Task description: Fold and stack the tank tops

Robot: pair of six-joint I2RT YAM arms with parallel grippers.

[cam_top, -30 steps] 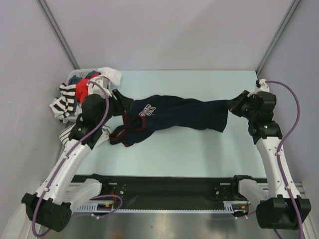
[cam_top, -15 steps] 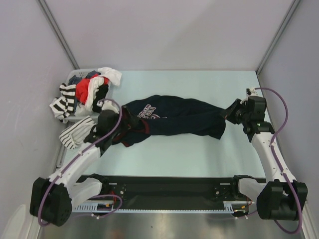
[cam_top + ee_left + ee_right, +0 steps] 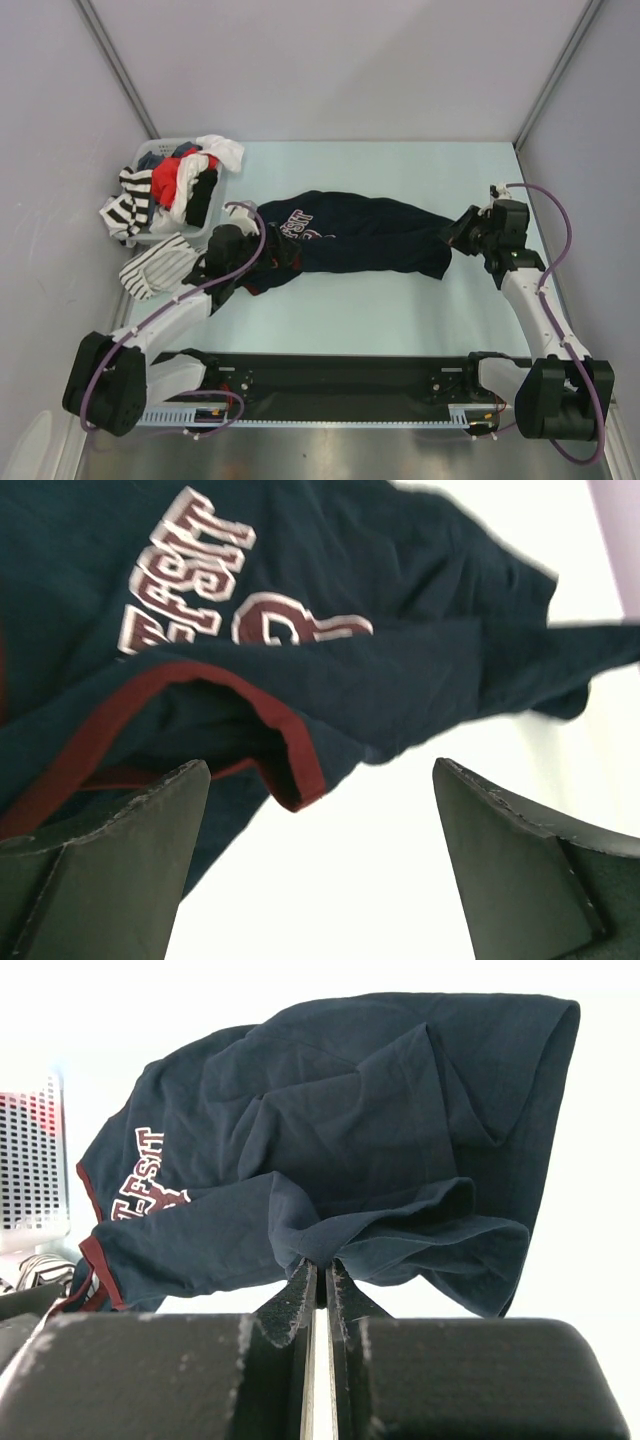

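One end of the navy tank top (image 3: 360, 232) is pinched by the right end effector (image 3: 318, 1268) (left end effector (image 3: 320, 780) spread); bunching could be caused by pulling.

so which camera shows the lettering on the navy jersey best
The left wrist view: the maroon lettering on the navy jersey fills the upper left, close and large. The top view shows it only as a small patch; the right wrist view shows it sideways at the jersey's far left edge.
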